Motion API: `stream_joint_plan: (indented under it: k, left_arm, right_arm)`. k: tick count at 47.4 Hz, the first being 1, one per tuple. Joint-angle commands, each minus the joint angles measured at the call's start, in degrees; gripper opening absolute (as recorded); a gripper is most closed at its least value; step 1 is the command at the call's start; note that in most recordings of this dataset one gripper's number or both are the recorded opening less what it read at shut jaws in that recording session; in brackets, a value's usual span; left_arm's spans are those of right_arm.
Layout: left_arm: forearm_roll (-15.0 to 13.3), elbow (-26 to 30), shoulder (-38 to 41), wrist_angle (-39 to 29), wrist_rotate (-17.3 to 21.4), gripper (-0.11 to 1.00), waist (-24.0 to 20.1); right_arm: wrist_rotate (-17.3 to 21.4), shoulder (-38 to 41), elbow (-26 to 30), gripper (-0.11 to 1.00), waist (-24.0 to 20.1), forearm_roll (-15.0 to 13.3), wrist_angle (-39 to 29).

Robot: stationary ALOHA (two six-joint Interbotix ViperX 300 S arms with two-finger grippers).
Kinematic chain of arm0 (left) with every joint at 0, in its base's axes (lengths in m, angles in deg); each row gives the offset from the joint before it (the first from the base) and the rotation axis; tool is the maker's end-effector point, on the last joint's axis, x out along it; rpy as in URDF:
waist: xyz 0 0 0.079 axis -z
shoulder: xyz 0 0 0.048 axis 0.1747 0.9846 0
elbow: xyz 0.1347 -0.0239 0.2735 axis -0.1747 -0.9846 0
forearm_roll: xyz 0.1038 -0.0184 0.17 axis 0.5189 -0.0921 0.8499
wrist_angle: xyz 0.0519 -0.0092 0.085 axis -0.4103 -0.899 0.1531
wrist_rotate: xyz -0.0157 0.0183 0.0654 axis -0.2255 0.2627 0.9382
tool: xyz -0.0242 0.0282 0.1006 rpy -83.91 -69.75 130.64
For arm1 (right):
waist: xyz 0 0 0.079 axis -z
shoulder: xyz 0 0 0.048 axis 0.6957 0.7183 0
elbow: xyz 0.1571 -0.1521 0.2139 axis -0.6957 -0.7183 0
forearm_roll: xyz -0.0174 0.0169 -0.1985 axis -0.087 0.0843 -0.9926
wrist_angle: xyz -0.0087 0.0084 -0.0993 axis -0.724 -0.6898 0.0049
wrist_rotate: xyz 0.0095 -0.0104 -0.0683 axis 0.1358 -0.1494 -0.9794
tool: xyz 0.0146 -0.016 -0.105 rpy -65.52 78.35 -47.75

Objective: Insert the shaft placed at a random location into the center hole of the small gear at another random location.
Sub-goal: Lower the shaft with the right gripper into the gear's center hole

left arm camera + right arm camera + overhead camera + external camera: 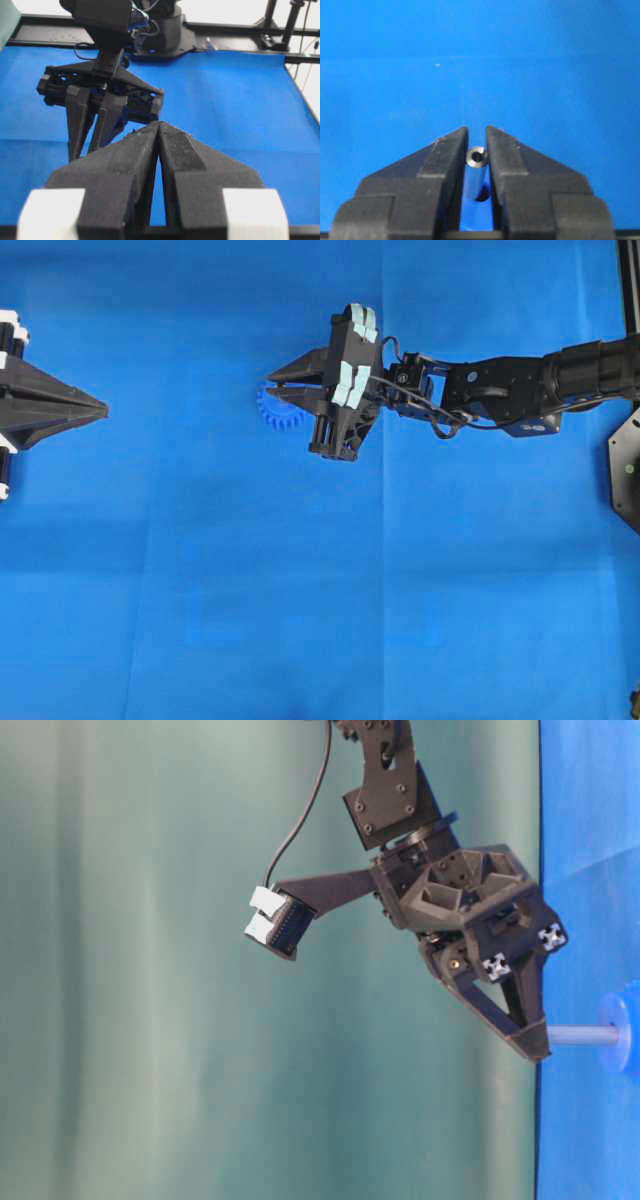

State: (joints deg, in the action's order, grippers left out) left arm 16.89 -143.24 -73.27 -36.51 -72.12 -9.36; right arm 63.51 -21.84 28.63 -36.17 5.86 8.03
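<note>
Blue mat (300, 620) on table, green backdrop (130, 1020), black frame (240, 27).

Bright even light, faint shadows; wrist views blurred up close, table-level view soft.

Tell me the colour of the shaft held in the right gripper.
Silver-grey metal; the shaft shows best in the right wrist view, between the right gripper fingers.

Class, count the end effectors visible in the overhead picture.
2: the left end effector at the left edge, and the right end effector near centre over the small gear.
</note>
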Motion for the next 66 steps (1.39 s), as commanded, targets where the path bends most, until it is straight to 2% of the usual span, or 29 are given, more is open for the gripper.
stream_joint_plan:
  k: [1,25,35,66]
  left_arm:
    - [0.09,0.62,0.35,0.62,-0.09,0.0,0.09]
    - [0.18,0.7,0.26,0.62,-0.09,0.0,0.09]
    - [0.09,0.62,0.26,0.62,-0.09,0.0,0.09]
    - [0.18,0.62,0.26,0.62,-0.09,0.0,0.09]
  right_arm:
    - [0.09,-0.79,0.97,0.02,-0.18,0.09,0.7]
    - [-0.09,-3.43,1.14,0.02,-0.09,-0.18,0.44]
    - [-1.49,-5.45,1.14,0.02,-0.09,-0.09,-0.7]
    - [-1.58,0.62,2.11,0.02,0.35,1.14,0.44]
